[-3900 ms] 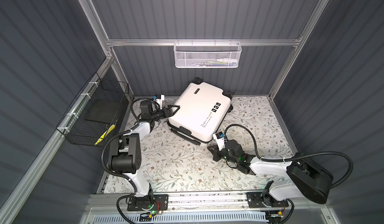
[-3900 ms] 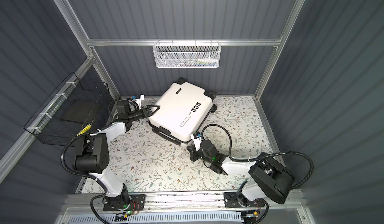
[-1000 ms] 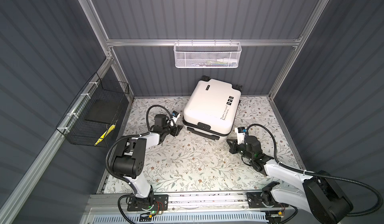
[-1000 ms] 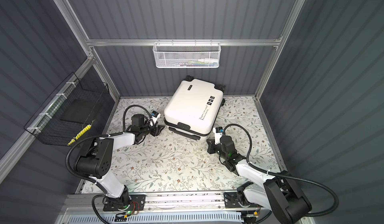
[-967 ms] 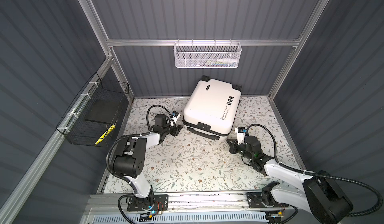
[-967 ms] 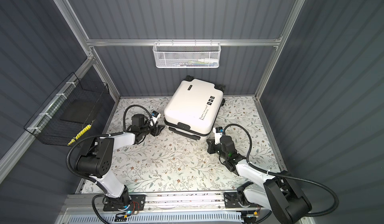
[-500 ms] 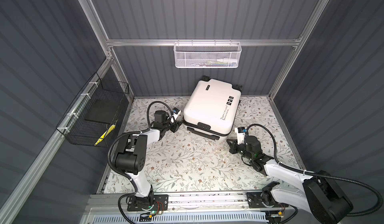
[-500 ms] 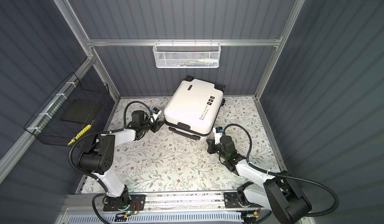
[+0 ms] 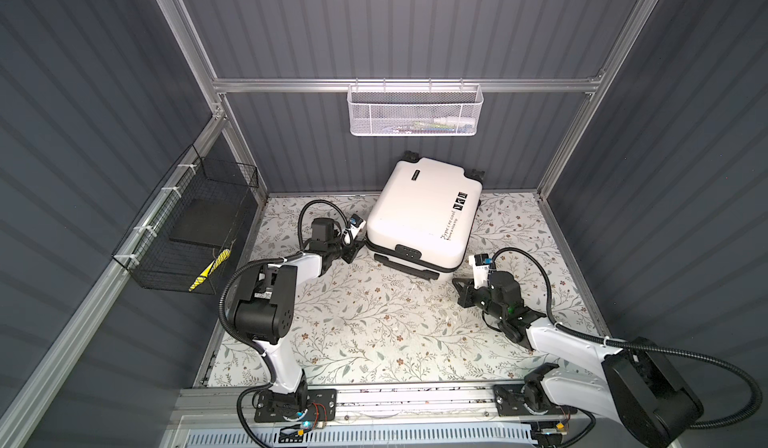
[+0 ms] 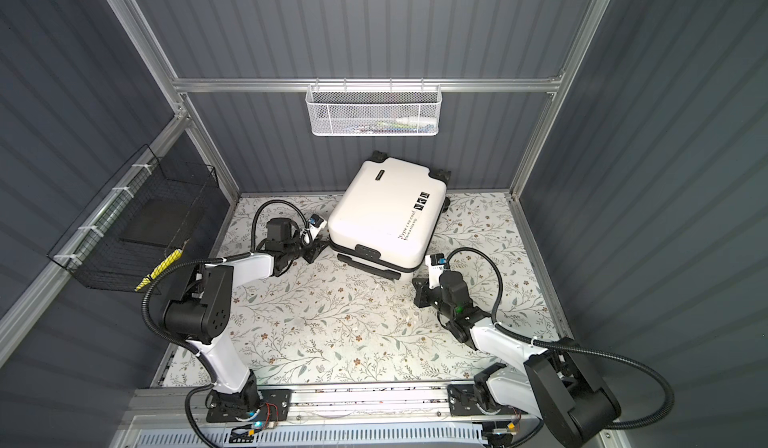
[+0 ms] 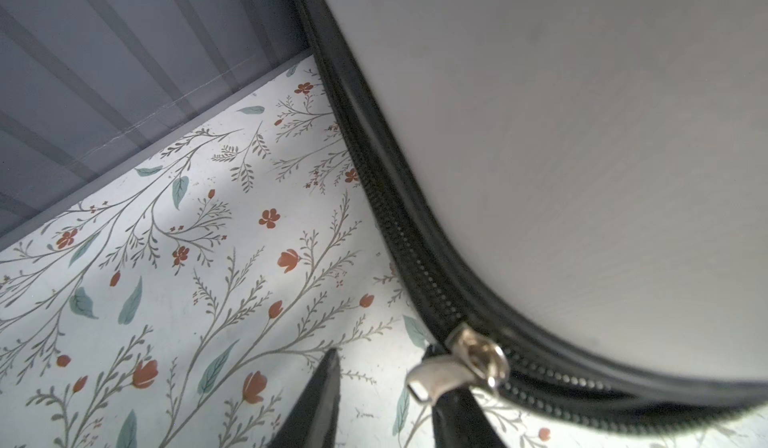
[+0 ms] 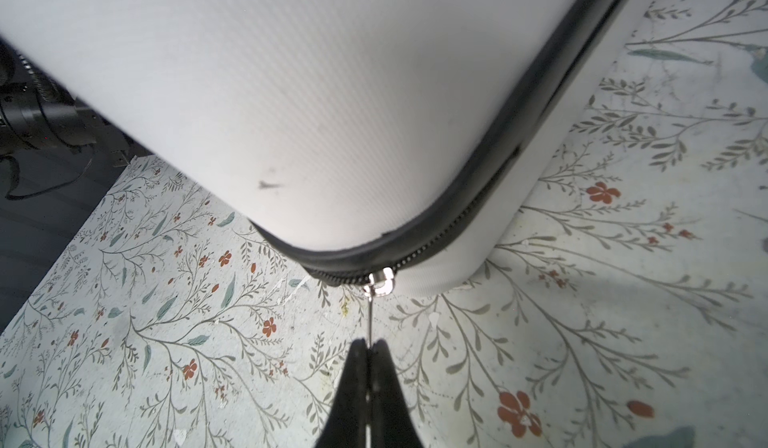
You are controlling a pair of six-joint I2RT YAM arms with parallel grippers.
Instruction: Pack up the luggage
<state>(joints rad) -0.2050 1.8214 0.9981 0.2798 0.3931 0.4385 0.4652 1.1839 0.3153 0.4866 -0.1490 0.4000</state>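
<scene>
Toward the far middle of the worktop the closed suitcase lies flat, long axis running near-to-far, its near-left corner just ahead of the left claw, spread around the left zipper pull, while the right claw, pressed together, pinches the right zipper pull.

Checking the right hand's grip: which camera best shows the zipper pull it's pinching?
The right wrist view: the zipper pull runs edge-on into the shut right hand. Both top views show only that hand at the luggage corner; the left wrist view shows a second pull.
</scene>
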